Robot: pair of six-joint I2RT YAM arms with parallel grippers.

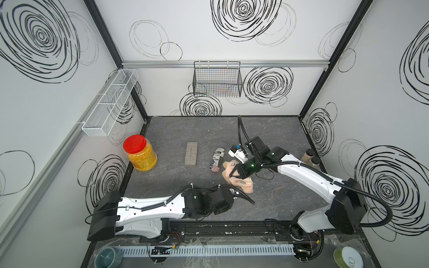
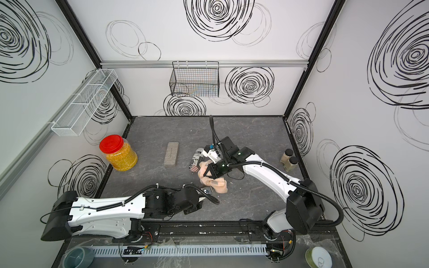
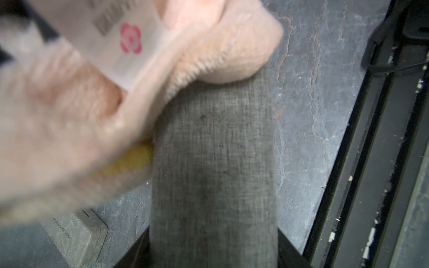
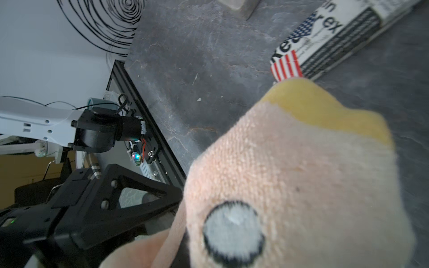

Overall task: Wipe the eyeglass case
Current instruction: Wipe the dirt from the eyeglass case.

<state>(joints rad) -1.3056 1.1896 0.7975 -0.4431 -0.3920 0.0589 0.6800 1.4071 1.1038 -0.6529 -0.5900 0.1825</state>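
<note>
White walls (image 1: 197, 27) w/ black scribbled swirls (image 1: 268, 85) boxed in a dk-grey marbled tabletop (image 1: 185, 130), w/ black corner posts (image 1: 105, 32), an alu rail (image 1: 162, 63) across the back carrying a black wire basket (image 1: 217, 80), a white mesh shelf (image 1: 111, 102) on the left wall, & even light.

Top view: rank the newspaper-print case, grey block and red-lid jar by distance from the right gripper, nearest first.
From the right gripper, shut on the pink cloth:
1. newspaper-print case, just to its left
2. grey block, farther left, mid-table
3. red-lid jar, by the left wall
</note>
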